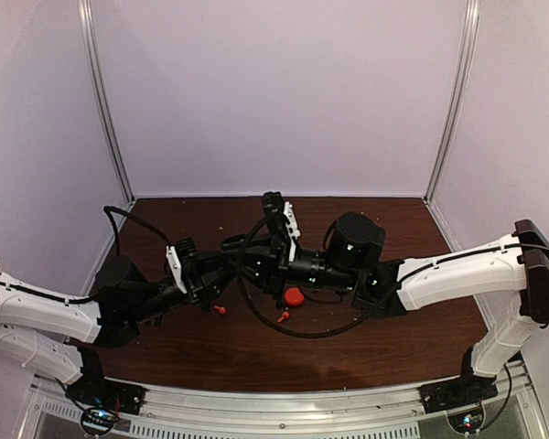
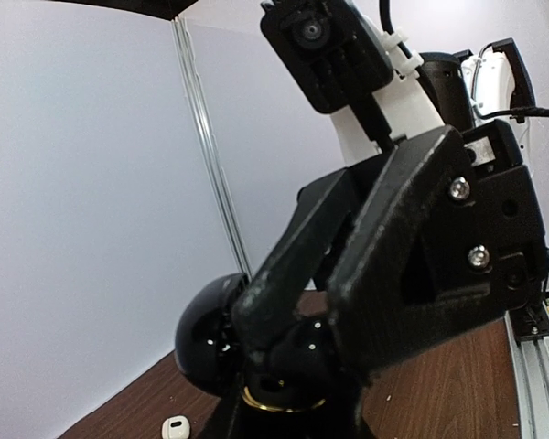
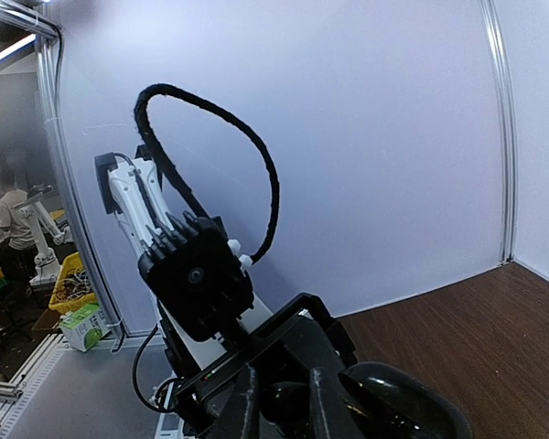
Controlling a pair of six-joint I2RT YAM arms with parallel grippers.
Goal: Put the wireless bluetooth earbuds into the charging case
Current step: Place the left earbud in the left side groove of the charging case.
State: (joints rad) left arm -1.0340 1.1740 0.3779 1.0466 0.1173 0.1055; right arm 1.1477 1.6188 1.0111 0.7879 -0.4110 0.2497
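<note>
**A:** Where do the claws stand?

**B:** They meet above the middle of the desk (image 1: 210, 357). The left claw (image 2: 288, 352) is clamped on a glossy black charging case (image 2: 209, 340). The right claw (image 3: 284, 412) pinches the same case from the other side.

**A:** And the earbuds?

**B:** One red earbud (image 1: 283, 316) lies on the desk just on the near side of a red case (image 1: 294, 296), under the right claw. A second red earbud (image 1: 220, 310) lies further left, under the left claw. No claw touches either.

**A:** Anything else?

**B:** The left wrist view shows a small white piece (image 2: 175, 427) on the desk. I cannot tell whether it is an earbud or a case.
</note>
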